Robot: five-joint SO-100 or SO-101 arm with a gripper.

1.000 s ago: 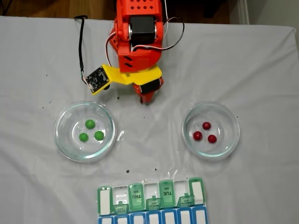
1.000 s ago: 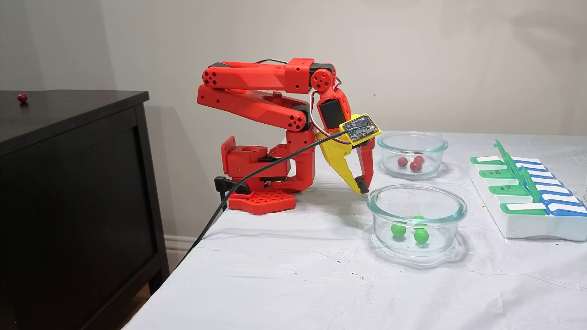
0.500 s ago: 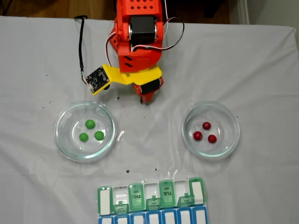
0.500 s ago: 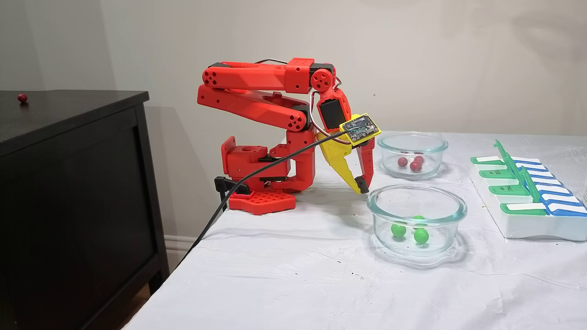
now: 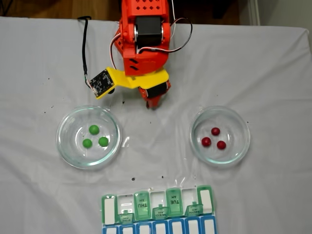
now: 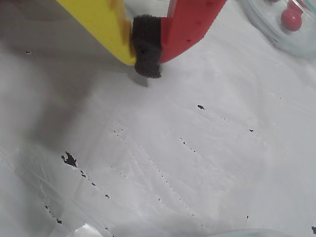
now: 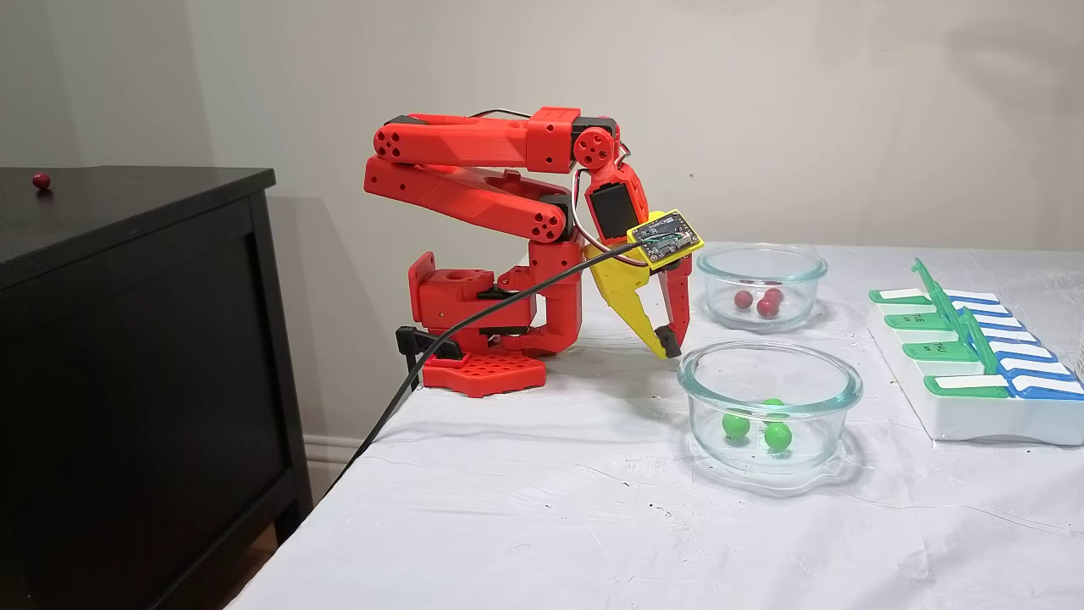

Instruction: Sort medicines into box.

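Three green medicines [image 5: 94, 137] [image 7: 764, 428] lie in a clear glass dish [image 5: 62, 146] [image 7: 766, 354]. Three dark red medicines [image 5: 214, 138] [image 7: 760, 302] lie in a second glass dish [image 5: 242, 146] [image 7: 760, 254]; one red ball [image 6: 291, 19] shows at the top right of the wrist view. The box [image 5: 158, 209] [image 7: 974, 373], with green lids, several raised, sits at the table's near edge in a fixed view. My gripper [image 5: 152, 103] [image 6: 146, 52] [image 7: 667, 343] is shut, yellow and red fingers meeting on a black pad, tip just above the cloth between the dishes, holding nothing.
A white cloth [image 5: 273, 73] with small dark specks covers the table. The red arm base [image 7: 483, 373] stands at the table's back edge, with a black cable [image 7: 406, 381] hanging off it. A dark cabinet [image 7: 127, 339] beside the table bears one stray red ball [image 7: 41, 180].
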